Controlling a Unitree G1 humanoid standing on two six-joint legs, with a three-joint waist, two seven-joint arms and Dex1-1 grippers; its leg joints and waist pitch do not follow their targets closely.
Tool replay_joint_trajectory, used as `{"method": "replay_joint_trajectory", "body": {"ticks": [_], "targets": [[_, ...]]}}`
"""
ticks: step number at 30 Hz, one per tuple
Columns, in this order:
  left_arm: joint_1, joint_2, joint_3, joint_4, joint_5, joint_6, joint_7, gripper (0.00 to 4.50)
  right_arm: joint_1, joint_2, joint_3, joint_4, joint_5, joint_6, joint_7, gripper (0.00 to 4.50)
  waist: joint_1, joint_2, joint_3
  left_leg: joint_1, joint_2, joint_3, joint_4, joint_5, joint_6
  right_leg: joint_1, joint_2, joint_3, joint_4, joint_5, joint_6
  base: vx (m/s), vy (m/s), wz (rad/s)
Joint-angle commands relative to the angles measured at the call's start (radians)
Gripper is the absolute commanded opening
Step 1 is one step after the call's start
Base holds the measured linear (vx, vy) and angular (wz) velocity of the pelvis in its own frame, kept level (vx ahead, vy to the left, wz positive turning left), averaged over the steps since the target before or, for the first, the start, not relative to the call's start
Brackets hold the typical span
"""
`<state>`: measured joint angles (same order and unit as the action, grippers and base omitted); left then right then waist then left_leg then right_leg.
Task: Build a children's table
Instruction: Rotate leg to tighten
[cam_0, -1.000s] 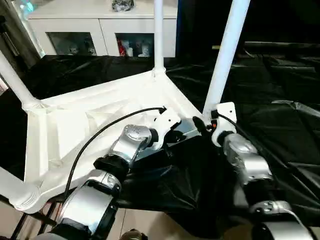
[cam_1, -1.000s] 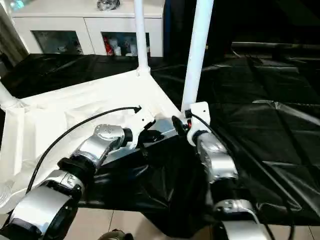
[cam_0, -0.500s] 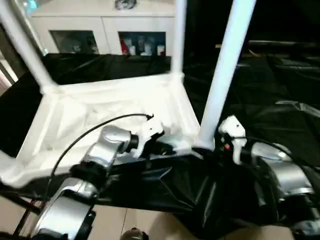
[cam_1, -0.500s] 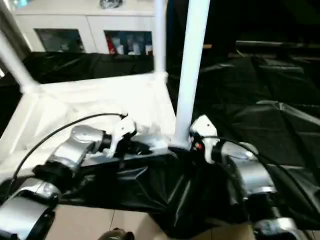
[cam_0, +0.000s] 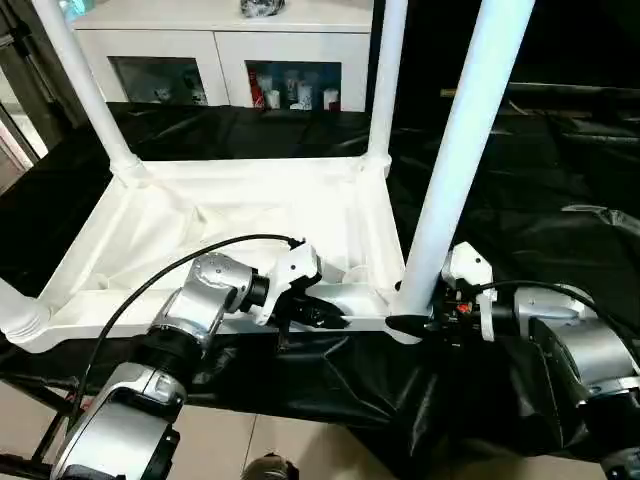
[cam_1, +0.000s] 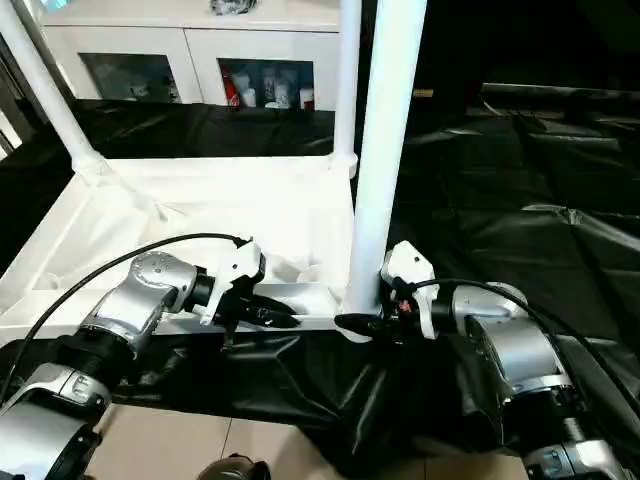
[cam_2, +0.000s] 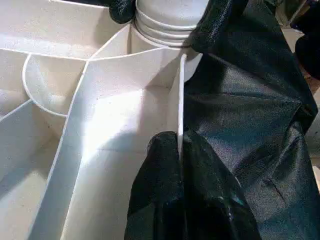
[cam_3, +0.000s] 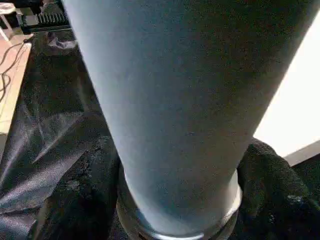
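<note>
The left gripper (cam_0: 325, 316) pinches the tabletop (cam_0: 240, 225) rim at the desk (cam_0: 560, 180) front edge, likely to keep it from sliding. The right gripper (cam_0: 410, 323) wraps the base of the near leg (cam_0: 455, 150), probably to screw it into its socket.

A work table draped in wrinkled black cloth (cam_0: 560, 170) spans the foreground. Beyond its far edge stands a white cabinet (cam_0: 215, 45) with two glass-fronted compartments holding small coloured items. A dark object (cam_0: 258, 8) rests on the cabinet top. Pale tiled floor (cam_0: 215, 445) shows below the table's near edge.
</note>
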<state>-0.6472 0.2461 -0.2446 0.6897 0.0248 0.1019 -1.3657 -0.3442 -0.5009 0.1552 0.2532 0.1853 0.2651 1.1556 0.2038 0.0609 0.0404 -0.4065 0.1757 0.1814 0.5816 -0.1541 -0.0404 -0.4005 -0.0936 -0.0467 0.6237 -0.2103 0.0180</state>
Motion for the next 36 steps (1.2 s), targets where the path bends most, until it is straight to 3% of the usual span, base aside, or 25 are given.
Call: {"method": "replay_joint_trajectory", "body": {"ticks": [1, 5, 9, 15, 18, 20, 22, 24, 27, 28, 36], "targets": [[-0.023, -0.039, 0.013, -0.055, -0.07, -0.013, 0.003, 0.0, 0.015, 0.027, 0.06, -0.049, 0.022, 0.011, 0.055, 2.78, -0.001, -0.027, -0.063, 0.024, 0.056, -0.019, -0.057, -0.19, 0.092, 0.037, -0.065, 0.033, -0.075, -0.129, -0.236, 0.0, 0.0, 0.0], [-0.034, -0.056, 0.023, -0.031, -0.053, -0.016, 0.067, 0.0, 0.013, 0.073, 0.031, -0.008, 0.007, 0.012, -0.052, 2.74, -0.003, -0.029, -0.063, 0.023, 0.055, -0.019, -0.057, -0.194, 0.083, 0.037, -0.065, 0.033, -0.075, -0.135, -0.234, 0.0, 0.0, 0.0], [-0.082, -0.108, 0.053, 0.051, -0.022, -0.019, 0.228, 0.0, -0.032, 0.186, -0.034, 0.132, -0.053, 0.006, -0.331, 2.74, -0.021, -0.03, -0.06, 0.024, 0.05, -0.022, -0.066, -0.236, 0.035, 0.035, -0.065, 0.032, -0.081, -0.203, -0.223, 0.0, 0.0, 0.0], [-0.167, -0.207, 0.07, 0.166, 0.014, -0.02, 0.462, 0.0, -0.098, 0.348, -0.104, 0.277, -0.089, 0.025, -0.671, 2.72, -0.039, -0.027, -0.062, 0.028, 0.045, -0.022, -0.067, -0.242, 0.012, 0.036, -0.064, 0.034, -0.083, -0.191, -0.21, 0.0, 0.0, 0.0], [-0.196, -0.248, 0.075, 0.211, 0.026, -0.017, 0.566, 0.0, -0.139, 0.408, -0.123, 0.352, -0.13, -0.018, -0.832, 2.72, -0.039, -0.017, -0.066, 0.027, 0.045, -0.022, -0.065, -0.218, 0.014, 0.037, -0.063, 0.035, -0.078, -0.12, -0.215, 0.0, 0.0, 0.0], [-0.215, -0.281, 0.077, 0.241, 0.032, -0.023, 0.618, 0.0, -0.175, 0.444, -0.117, 0.416, -0.171, -0.079, -0.918, 2.72, -0.041, -0.021, -0.065, 0.029, 0.044, -0.022, -0.066, -0.227, 0.01, 0.038, -0.065, 0.033, -0.082, -0.12, -0.217, 0.0, 0.0, 0.0], [-0.215, -0.286, 0.078, 0.243, 0.03, -0.031, 0.605, 0.0, -0.175, 0.451, -0.119, 0.413, -0.148, -0.083, -0.866, 2.72, -0.04, -0.02, -0.066, 0.028, 0.044, -0.022, -0.065, -0.224, 0.02, 0.043, -0.064, 0.033, -0.08, -0.105, -0.213, 0.0, 0.0, 0.0], [-0.213, -0.287, 0.08, 0.242, 0.027, -0.04, 0.582, 0.0, -0.167, 0.456, -0.137, 0.385, -0.102, -0.073, -0.796, 3.28, -0.037, -0.022, -0.068, 0.024, 0.043, -0.021, -0.062, -0.188, 0.051, 0.047, -0.062, 0.032, -0.075, -0.039, -0.212, 0.0, 0.0, 0.0], [-0.207, -0.273, 0.076, 0.237, 0.021, -0.056, 0.542, 0.0, -0.158, 0.438, -0.129, 0.347, -0.094, -0.091, -0.734, 3.51, -0.033, -0.022, -0.068, 0.022, 0.046, -0.021, -0.059, -0.174, 0.076, 0.049, -0.063, 0.031, -0.074, -0.018, -0.217, 0.0, 0.0, 0.0], [-0.206, -0.269, 0.075, 0.235, 0.02, -0.057, 0.535, 0.0, -0.156, 0.433, -0.123, 0.341, -0.098, -0.096, -0.724, 3.77, -0.032, -0.022, -0.069, 0.023, 0.046, -0.021, -0.058, -0.172, 0.079, 0.048, -0.063, 0.03, -0.073, -0.014, -0.22, 0.0, 0.0, 0.0], [-0.172, -0.199, 0.054, 0.2, 0.0, -0.091, 0.381, 0.0, -0.111, 0.312, -0.043, 0.241, -0.053, -0.15, -0.432, 3.77, -0.028, -0.025, -0.066, 0.022, 0.048, -0.02, -0.057, -0.186, 0.092, 0.049, -0.064, 0.029, -0.075, -0.05, -0.236, 0.0, 0.0, 0.0]]}}
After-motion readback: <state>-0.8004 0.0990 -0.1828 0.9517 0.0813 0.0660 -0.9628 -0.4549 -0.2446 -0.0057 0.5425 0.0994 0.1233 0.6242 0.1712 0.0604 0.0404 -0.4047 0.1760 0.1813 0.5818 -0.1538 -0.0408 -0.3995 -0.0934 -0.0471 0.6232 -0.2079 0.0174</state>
